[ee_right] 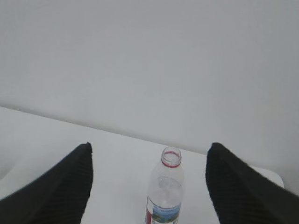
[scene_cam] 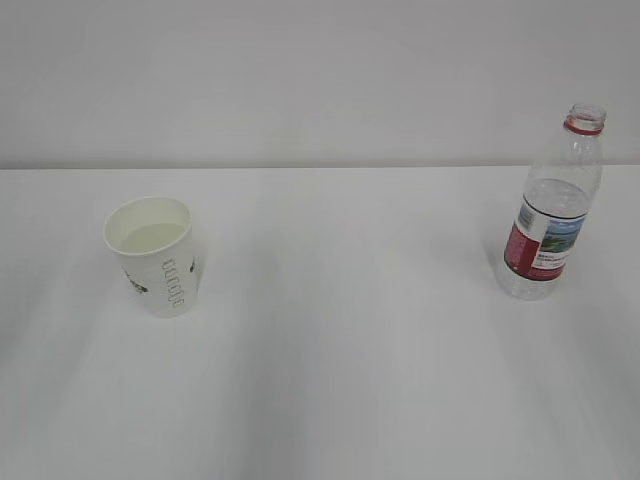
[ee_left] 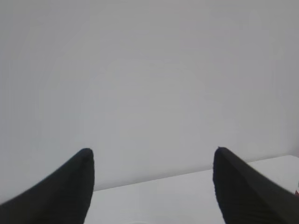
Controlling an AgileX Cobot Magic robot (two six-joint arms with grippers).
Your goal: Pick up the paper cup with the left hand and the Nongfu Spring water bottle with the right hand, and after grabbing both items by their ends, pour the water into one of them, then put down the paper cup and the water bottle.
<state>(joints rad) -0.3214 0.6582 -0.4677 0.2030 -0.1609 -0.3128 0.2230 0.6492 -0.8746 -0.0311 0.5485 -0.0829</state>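
The Nongfu Spring water bottle (ee_right: pixel 164 193) stands upright on the white table (scene_cam: pixel 350 330), long axis vertical, uncapped mouth up. It sits ahead of the right hand (ee_right: pixel 148 149), between its two widely spread black fingers (ee_right: pixel 70 182) and clear of both. The paper cup (scene_cam: pixel 154 255) stands upright too, mouth up, with water (scene_cam: pixel 150 236) inside, well apart from the bottle. The left hand (ee_left: pixel 153 151) points level at the wall, fingers wide, gripping nothing.
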